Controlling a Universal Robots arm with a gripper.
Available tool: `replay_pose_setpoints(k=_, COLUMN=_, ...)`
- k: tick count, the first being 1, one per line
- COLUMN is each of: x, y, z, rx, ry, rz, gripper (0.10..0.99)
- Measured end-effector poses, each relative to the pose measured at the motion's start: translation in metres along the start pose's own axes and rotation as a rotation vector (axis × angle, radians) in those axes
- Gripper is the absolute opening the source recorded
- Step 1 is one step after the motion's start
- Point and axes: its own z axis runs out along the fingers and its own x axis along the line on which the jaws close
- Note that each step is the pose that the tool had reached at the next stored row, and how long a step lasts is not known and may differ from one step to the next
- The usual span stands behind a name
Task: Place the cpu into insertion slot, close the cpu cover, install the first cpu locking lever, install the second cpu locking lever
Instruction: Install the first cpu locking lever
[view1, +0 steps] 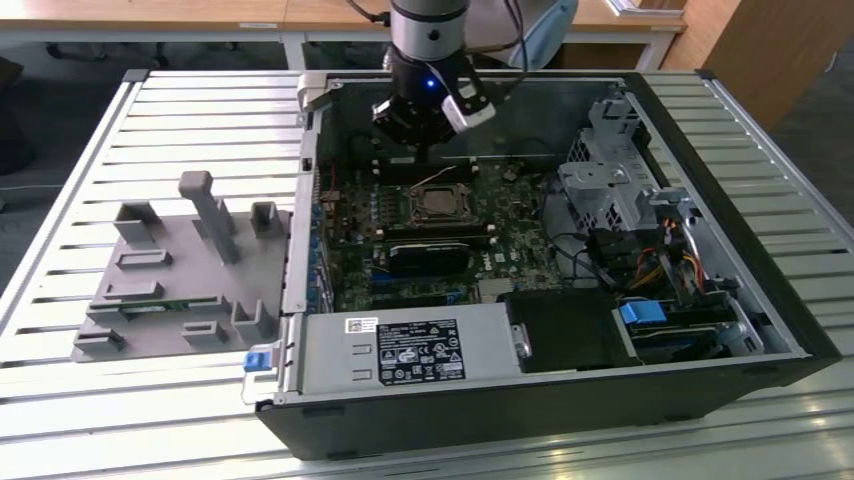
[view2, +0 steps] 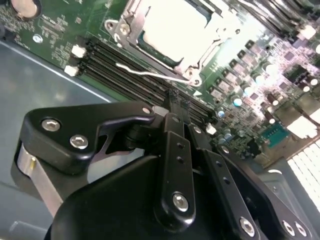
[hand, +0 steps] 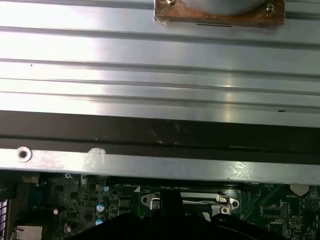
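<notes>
The cpu (view2: 172, 22) lies with its silver top up in the insertion slot (view1: 441, 207) on the green motherboard (view2: 250, 75). The cpu cover (view2: 131, 31), a silver frame, lies flat around the chip. A thin wire locking lever (view2: 150, 75) stands off one side of the socket, not tucked in; in the exterior view the lever (view1: 434, 180) rises at the socket's far edge. My gripper (view2: 173, 95) hangs just behind that lever, fingers shut with nothing seen between them. In the exterior view the gripper (view1: 424, 158) is above the socket's far side.
The open black computer case (view1: 747, 375) lies on a slatted metal table (view1: 160, 110). A black heatsink block (view1: 430, 255) sits just in front of the socket, drive cages (view1: 607, 185) at the exterior view's right. A grey fixture tray (view1: 174, 270) lies outside the case's left wall (hand: 160, 165).
</notes>
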Motion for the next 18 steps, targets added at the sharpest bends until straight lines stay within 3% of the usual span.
replay_pose_setpoints(k=18, x=-0.0167, y=0.0011, z=0.0132, rx=0.0, ry=0.0001, rz=0.0, gripper=0.106)
